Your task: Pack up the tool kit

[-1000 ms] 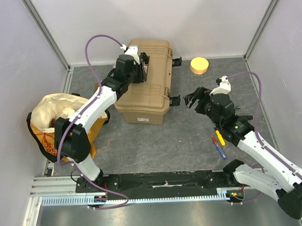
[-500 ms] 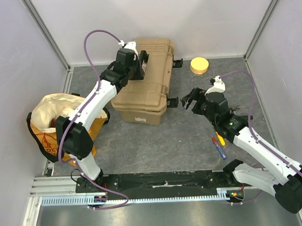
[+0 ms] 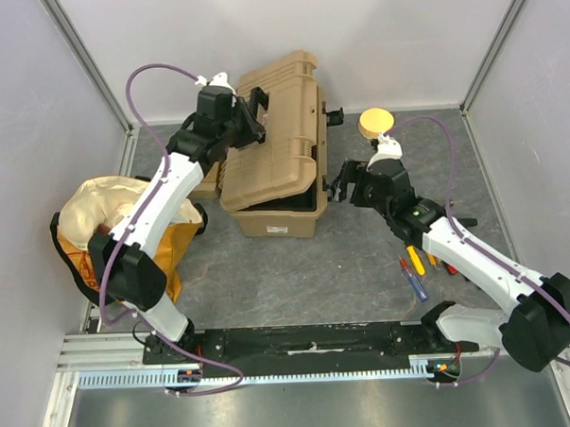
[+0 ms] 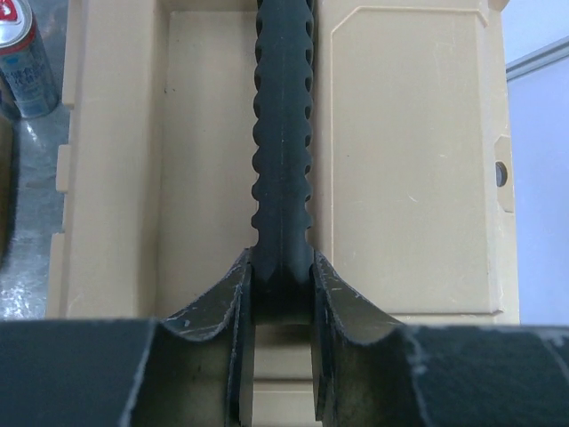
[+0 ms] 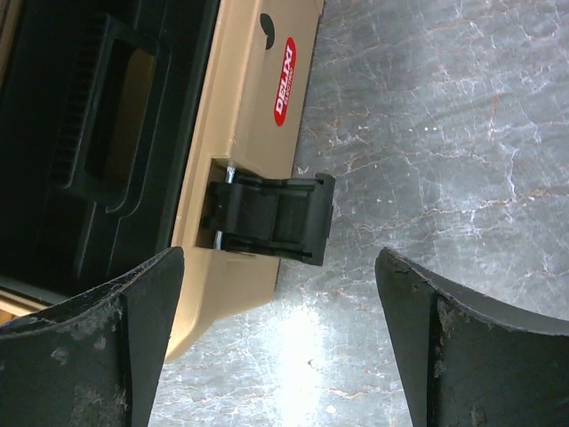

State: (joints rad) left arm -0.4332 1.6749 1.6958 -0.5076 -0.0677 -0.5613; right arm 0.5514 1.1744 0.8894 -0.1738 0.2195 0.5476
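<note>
**Operator:** What has my left gripper (image 4: 283,298) got?

**Spotter:** Your fingers are pinched tight on the toolbox's black handle (image 4: 283,133), one pad on each side of it. The tan toolbox (image 3: 276,219) sits toward the back of the table. Its lid (image 3: 277,129) is tilted up, and the black inner tray (image 5: 89,151) shows beneath.

**Operator:** And the right gripper (image 5: 280,298)?

**Spotter:** You have it spread wide, holding nothing, just beside the black latch (image 5: 271,218) on the side of the box that faces your right arm. It looks clear of the latch, though the overhead view is too small to be sure. Your screwdrivers (image 3: 415,269) lie on the table by the right arm.
</note>
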